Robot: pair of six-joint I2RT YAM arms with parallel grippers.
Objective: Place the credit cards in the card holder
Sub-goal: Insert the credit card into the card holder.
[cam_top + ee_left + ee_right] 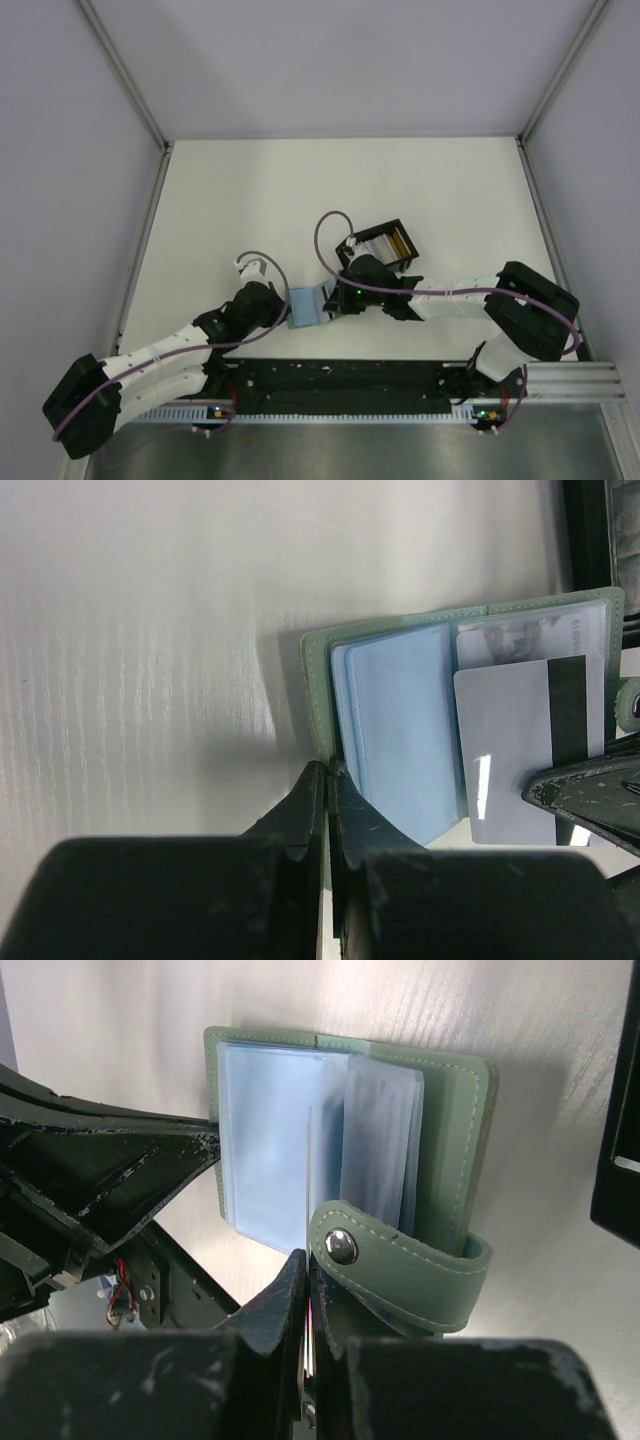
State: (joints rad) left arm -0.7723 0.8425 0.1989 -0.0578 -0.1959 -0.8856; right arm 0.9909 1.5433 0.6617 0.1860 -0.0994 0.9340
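The white table [450, 200] carried the sage-green card holder [305, 307], lying open near its front edge, and a black compartmented box [375, 227] nearby, farther back, not touching it.

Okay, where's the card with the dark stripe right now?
Left wrist view, right side: the striped card lies over the open card holder, beside its blue sleeves, pinched by the right gripper.

Your left arm [160, 352] and right arm [455, 297] both show white links between chunky black joints; purple cables [317, 240] loop along them, green lights [357, 295] glow, and your left gripper [325, 780] is scuffed black plastic.
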